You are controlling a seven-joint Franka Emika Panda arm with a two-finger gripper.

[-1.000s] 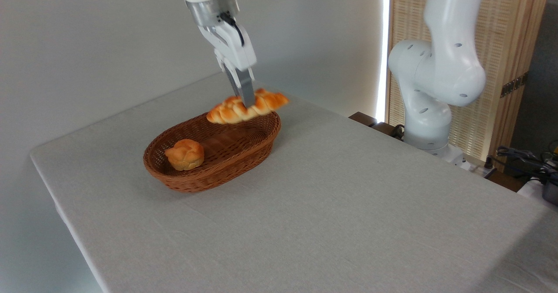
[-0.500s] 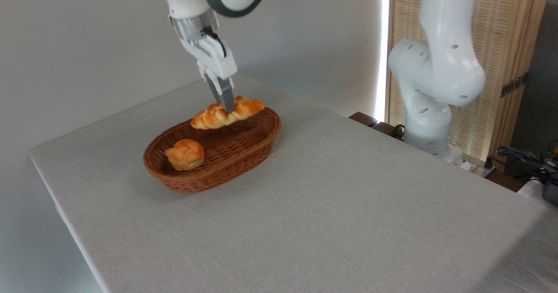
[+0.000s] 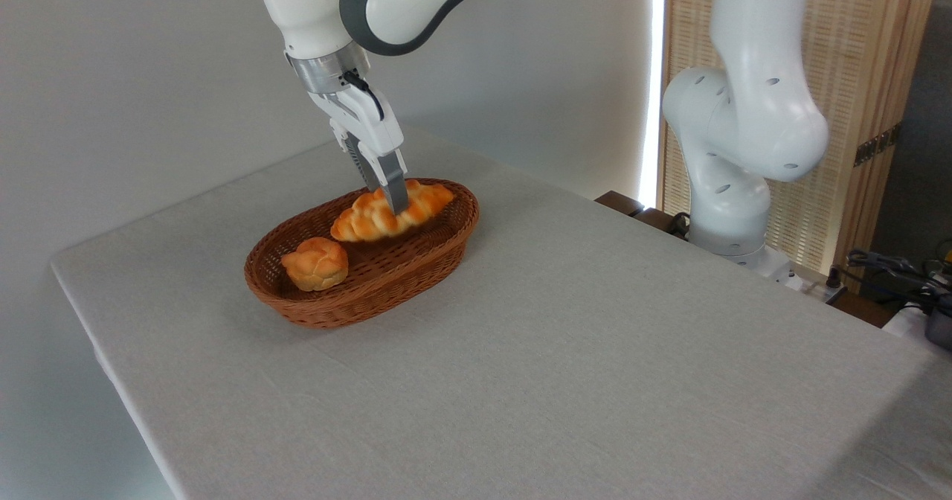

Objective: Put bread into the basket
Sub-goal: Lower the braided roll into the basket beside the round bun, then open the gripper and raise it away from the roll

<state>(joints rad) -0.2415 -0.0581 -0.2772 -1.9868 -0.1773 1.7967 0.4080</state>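
We take the basket (image 3: 416, 260) as our ref pt and go left to right. In its left end sits a small round knotted bun (image 3: 315, 263), on the basket floor, well apart from the action and not our concern. Right of the bun, in the basket's far/right half, we've got the bread (image 3: 390, 212), lying lengthwise and tilted a bit, right tip near the far rim. It's w/in the basket walls, low down; we can't tell if it's resting on the floor or a touch above it. Our gripper (image 3: 396, 201) comes down from above the basket, slanted, fingers opening at the loaf's middle, so it's letting go of the bread.

Progress, as we judge it: carry is done and the loaf is basically in place. Left to do: finish letting go of the bread, then lift clear w/o dragging it or catching the rim. Right of the basket, bare table (image 3: 595, 351), then the arm's base.
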